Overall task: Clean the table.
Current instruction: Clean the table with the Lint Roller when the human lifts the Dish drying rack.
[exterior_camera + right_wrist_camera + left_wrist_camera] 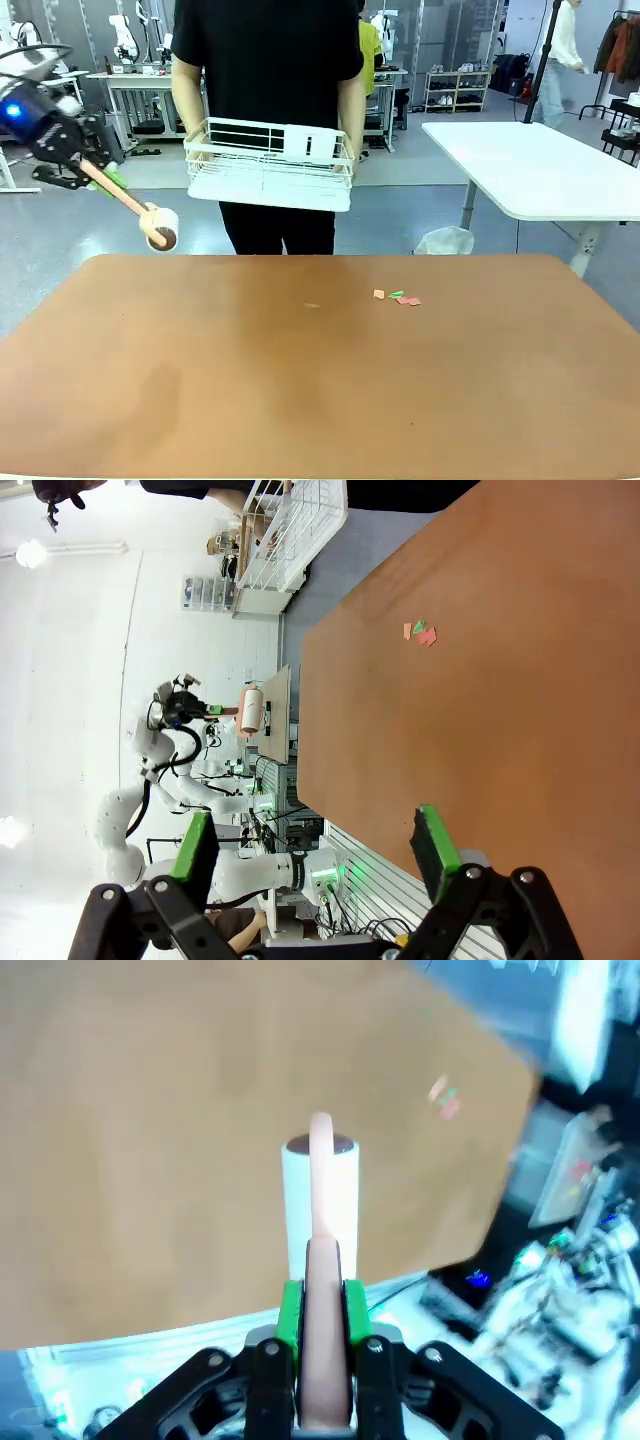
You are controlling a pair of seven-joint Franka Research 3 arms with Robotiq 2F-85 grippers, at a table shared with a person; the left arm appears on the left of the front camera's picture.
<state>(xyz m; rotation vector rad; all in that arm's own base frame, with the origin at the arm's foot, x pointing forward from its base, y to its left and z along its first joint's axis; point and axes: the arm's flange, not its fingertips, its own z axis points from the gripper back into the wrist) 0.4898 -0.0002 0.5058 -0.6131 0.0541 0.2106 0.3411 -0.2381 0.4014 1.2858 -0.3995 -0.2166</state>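
Across the lower frame, the wide reddish-brown table top [300,390] looks smooth and matt. Upper left, the lint roller [160,228] has a smooth peach plastic handle and a white papery roll. Top centre, the white wire dish rack [270,188] looks like coated metal.

Table [300,400] is plain terracotta-brown, scraps [397,296] orange, green and pink, rack [270,170] white, roller [163,224] white with dark-brown end and peach handle [322,1220], pads [432,840] green, shirt [265,50] black, side table [540,165] white, floor [60,240] grey.
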